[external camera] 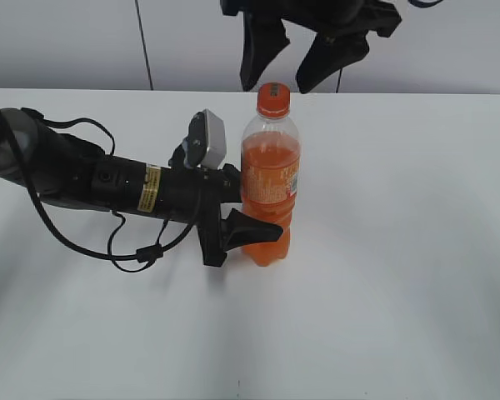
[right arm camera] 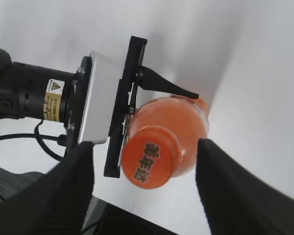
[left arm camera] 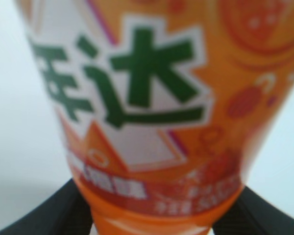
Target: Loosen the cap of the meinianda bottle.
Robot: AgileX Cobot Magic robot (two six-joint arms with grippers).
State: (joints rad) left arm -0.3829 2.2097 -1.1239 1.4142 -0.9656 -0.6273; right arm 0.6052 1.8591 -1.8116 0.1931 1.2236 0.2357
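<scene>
Standing upright on the white table, the meinianda bottle is clamped by the left gripper, while the right gripper hangs spread wide above the cap.

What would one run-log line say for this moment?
left gripper: shut on tall clear plastic orange-drink bottle | right gripper: open above small round orange plastic cap, apart | bottle upright on white table

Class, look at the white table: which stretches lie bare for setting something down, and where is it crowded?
Bare: the white table right of the tall clear plastic bottle of orange drink, and the front strip below the left arm's cable. Crowded: left of the bottle, where the left gripper clasps its lower body, and above its small orange cap, where the right gripper hangs open.
</scene>
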